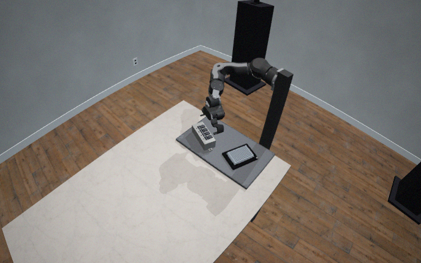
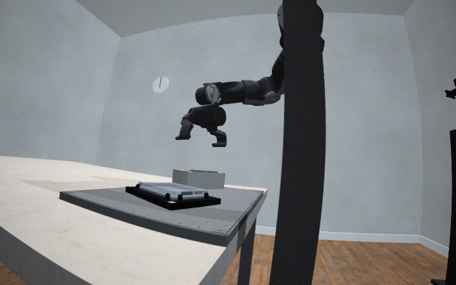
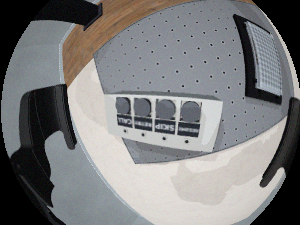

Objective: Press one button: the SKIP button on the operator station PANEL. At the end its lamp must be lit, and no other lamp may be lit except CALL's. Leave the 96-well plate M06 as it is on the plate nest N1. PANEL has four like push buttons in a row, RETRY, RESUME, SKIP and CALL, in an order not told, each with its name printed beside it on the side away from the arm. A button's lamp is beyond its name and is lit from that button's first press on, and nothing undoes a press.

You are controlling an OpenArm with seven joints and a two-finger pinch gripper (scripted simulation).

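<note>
The operator panel (image 1: 203,135) is a light grey box on the grey bench, also seen in the wrist view (image 3: 162,120) and in the exterior view (image 2: 198,178). It carries four dark buttons in a row (image 3: 157,111), with small dark lamps (image 3: 154,137) below them in the wrist view; none looks lit. The printed names are upside down in the wrist view; CALL and SKIP can be read. My gripper (image 2: 201,140) (image 1: 212,122) is open and empty, well above the panel; in the top view it hangs over the panel's far end. The 96-well plate (image 1: 240,154) lies on its black nest.
A black post (image 1: 275,109) stands at the bench's back edge and carries the arm. Black pillars stand on the floor behind (image 1: 250,42) and at the right (image 1: 418,186). The bench lies on a large pale table top (image 1: 133,182).
</note>
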